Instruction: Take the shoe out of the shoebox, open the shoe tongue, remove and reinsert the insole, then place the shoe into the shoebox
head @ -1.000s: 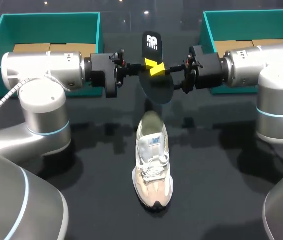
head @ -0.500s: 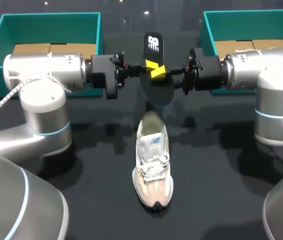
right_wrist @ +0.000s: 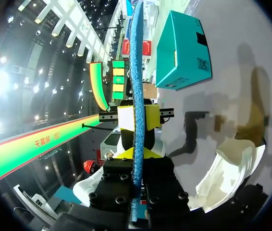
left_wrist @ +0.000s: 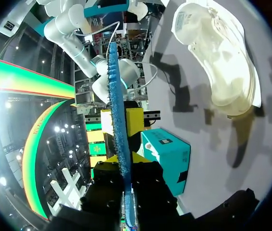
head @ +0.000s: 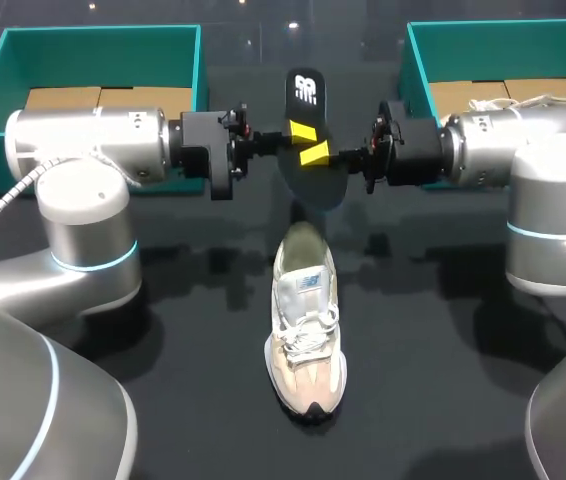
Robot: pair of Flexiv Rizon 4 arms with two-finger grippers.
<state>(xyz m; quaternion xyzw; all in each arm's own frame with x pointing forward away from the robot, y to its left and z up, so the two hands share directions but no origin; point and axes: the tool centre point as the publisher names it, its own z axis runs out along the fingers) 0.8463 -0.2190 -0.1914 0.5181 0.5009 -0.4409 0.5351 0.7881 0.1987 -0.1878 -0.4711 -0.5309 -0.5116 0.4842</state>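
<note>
Centrally, shoe (head: 305,320) on black table (head: 193,340), insole (head: 315,182) aloft

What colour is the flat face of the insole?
The insole is black with a white mark; head view.

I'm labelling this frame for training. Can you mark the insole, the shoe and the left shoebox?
insole (head: 315,182), head view, on its broad forefoot end.
shoe (head: 307,330), head view, on the laces.
left shoebox (head: 98,58), head view, on its far inner wall.

Right shoebox (head: 415,60) apparently half hidden
</note>
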